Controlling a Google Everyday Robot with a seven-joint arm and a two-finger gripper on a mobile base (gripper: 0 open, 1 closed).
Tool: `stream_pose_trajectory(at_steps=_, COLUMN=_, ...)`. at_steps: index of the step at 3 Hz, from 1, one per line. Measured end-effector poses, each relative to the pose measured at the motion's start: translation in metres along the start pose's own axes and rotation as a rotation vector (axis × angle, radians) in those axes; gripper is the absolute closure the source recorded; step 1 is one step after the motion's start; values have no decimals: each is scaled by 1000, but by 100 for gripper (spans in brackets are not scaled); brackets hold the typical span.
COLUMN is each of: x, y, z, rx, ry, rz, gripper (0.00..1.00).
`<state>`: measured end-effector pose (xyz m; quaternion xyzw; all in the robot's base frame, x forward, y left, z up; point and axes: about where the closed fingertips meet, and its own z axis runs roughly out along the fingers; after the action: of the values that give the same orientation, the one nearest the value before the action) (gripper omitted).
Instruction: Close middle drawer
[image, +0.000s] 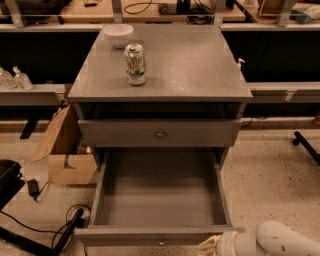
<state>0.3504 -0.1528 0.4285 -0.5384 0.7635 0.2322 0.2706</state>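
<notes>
The middle drawer (160, 192) is pulled far out of the grey cabinet, and its deep plain box is empty. Its flat front (125, 236) runs along the bottom edge of the view, with the small knob (161, 243) at its centre. Above it the upper drawer front (115, 133) with a round knob (160, 134) stands slightly out. The lowest drawer is hidden under the open one. My white arm (280, 241) comes in at the bottom right. My gripper (211, 247) is at its pale end, by the right end of the middle drawer's front.
A drinks can (135, 64) and a white bowl (118, 35) stand on the cabinet top (190, 65). A cardboard box (65, 152) sits on the floor at the left, with cables (65, 232) nearby. A black leg (306, 146) lies at the right.
</notes>
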Motion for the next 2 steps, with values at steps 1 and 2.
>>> stream_pose_trajectory(at_steps=1, x=3, y=-38, z=18, rx=-16, ry=-25, rz=-28, gripper=100)
stream_pose_trajectory(at_steps=2, x=3, y=-46, z=23, rx=-24, ry=-34, rz=-38, gripper=100)
